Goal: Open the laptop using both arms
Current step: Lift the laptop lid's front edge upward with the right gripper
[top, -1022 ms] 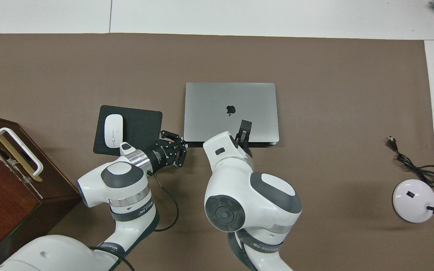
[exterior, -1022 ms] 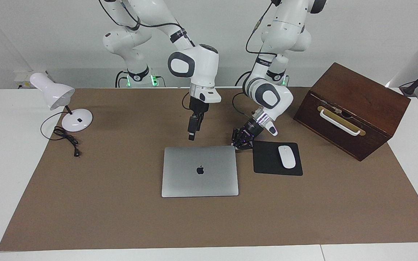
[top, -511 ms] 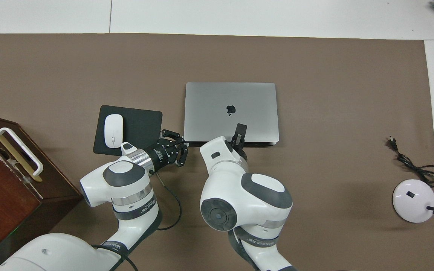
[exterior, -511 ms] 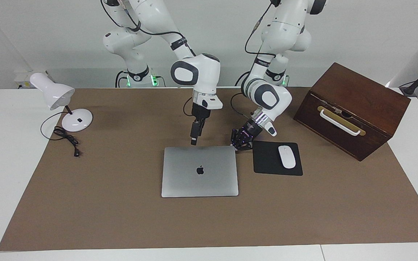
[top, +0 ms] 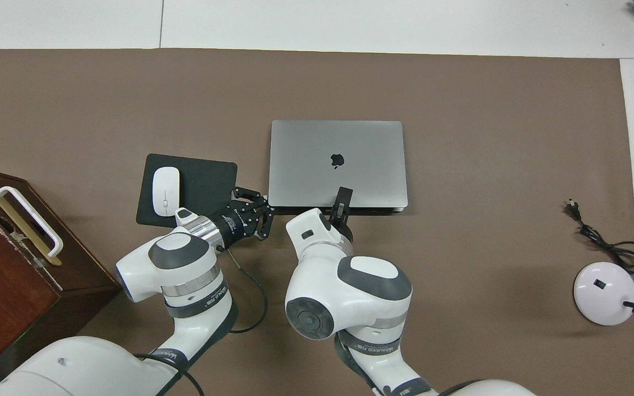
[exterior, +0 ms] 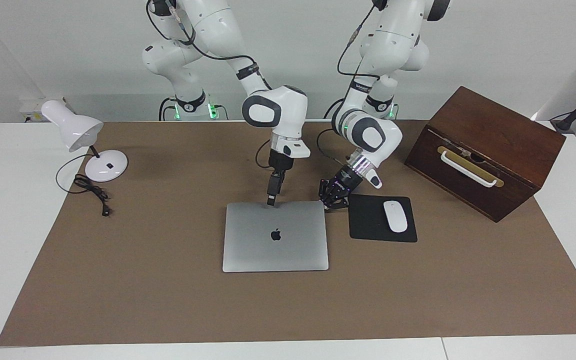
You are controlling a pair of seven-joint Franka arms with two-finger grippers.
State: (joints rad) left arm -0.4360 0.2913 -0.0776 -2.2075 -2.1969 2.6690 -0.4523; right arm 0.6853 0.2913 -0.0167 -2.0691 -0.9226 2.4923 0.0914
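Right now the laptop (exterior: 275,236) lies shut and flat on the brown mat (exterior: 168,300), near the middle of the table, with its long axis running from my left arm's end to my right arm's end. The dark apple logo (exterior: 275,234) on its lid reads upright in the facing view, so its top points toward me. I can't tell from here which long edge carries the hinge.

My left gripper (exterior: 326,201) sits low at the laptop's corner nearest my left arm's base, between the lid and the black mouse pad (exterior: 368,225); its fingertips are closed together and hold nothing. Whether they touch the laptop's edge I cannot tell.

My right gripper (exterior: 271,201) slants down over the lid's edge nearest me, close to the middle of that edge. I cannot tell how its fingers stand.

White lettering runs round the collars of both arms, too small to read. A white mouse (exterior: 395,216) lies on the pad.
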